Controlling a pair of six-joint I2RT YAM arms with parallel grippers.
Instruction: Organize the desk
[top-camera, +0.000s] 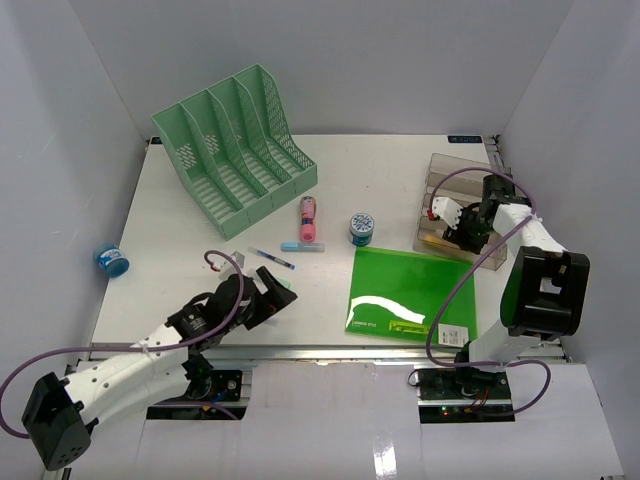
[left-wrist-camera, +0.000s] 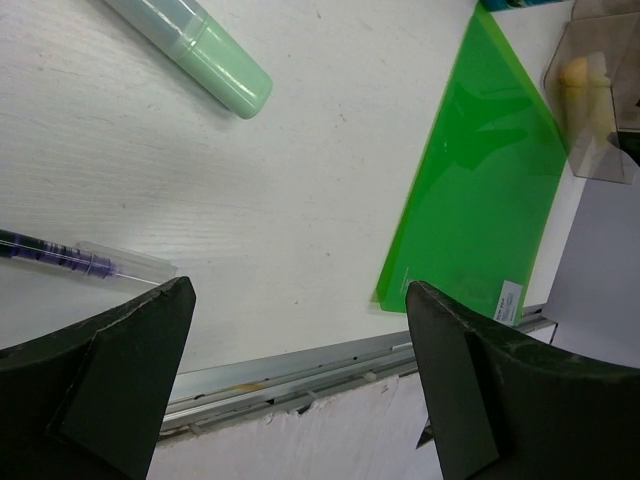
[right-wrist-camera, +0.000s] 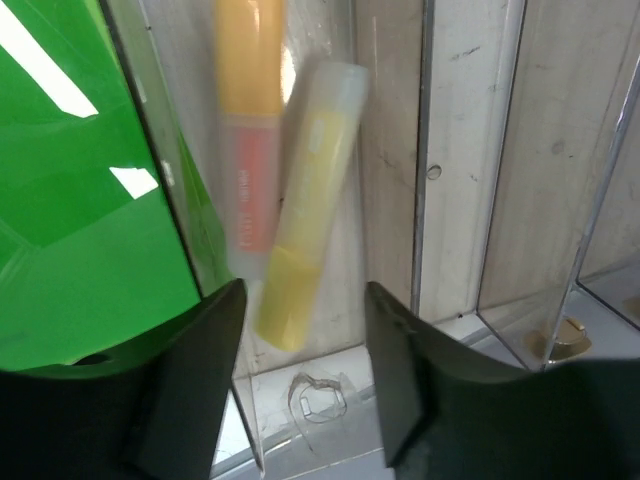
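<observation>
Desk (top-camera: 400, 190): white top, fills the scene, rail at near edge. Left gripper (left-wrist-camera: 300, 300): near left, jaws spread wide, beside purple pen (left-wrist-camera: 60, 257). Green folder (top-camera: 410, 295): near right. Right gripper (right-wrist-camera: 300, 310): far right, jaws parted over blurred yellow highlighter (right-wrist-camera: 310, 190) in clear tray (top-camera: 450, 165).

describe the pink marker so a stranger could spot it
On the desk, start at the green file rack, back left. Off its near right corner lies the pink marker, lengthwise front to back. It alone is pink; the light blue pen at its near end lies crosswise.
</observation>
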